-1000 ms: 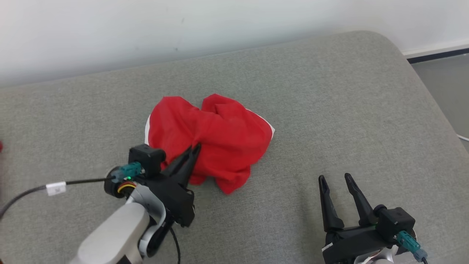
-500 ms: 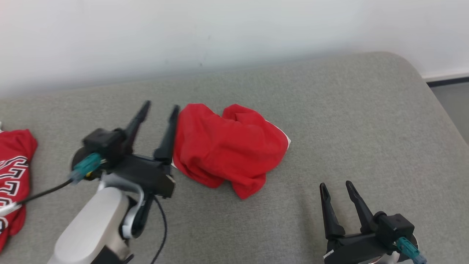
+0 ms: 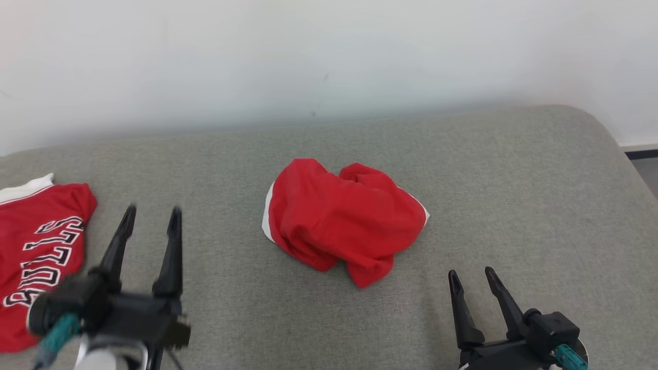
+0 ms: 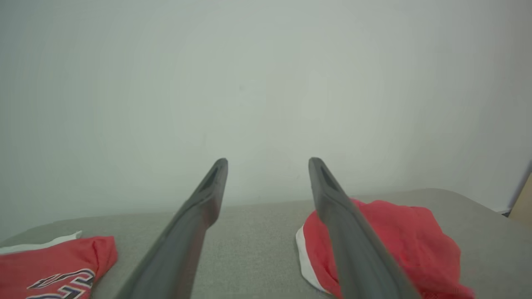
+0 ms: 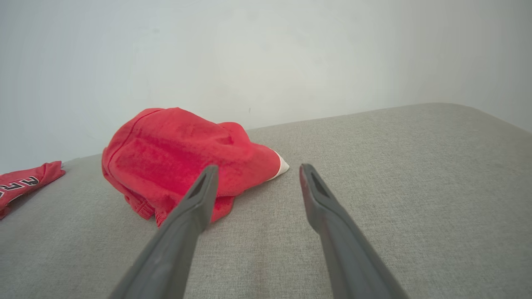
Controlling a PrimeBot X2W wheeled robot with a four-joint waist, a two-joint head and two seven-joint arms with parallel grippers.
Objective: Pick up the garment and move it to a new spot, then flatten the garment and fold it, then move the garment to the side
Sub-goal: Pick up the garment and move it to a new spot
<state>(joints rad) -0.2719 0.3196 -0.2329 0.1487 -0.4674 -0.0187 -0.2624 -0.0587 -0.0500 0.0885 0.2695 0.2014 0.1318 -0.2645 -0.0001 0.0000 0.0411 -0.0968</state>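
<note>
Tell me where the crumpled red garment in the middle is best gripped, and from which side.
Probably the white-trimmed edge on the left side of the crumpled red garment, approached from the robot's left by the open left gripper. That hem lies exposed against the grey cushion, while the rest is bunched folds with another white edge showing on the right.
</note>
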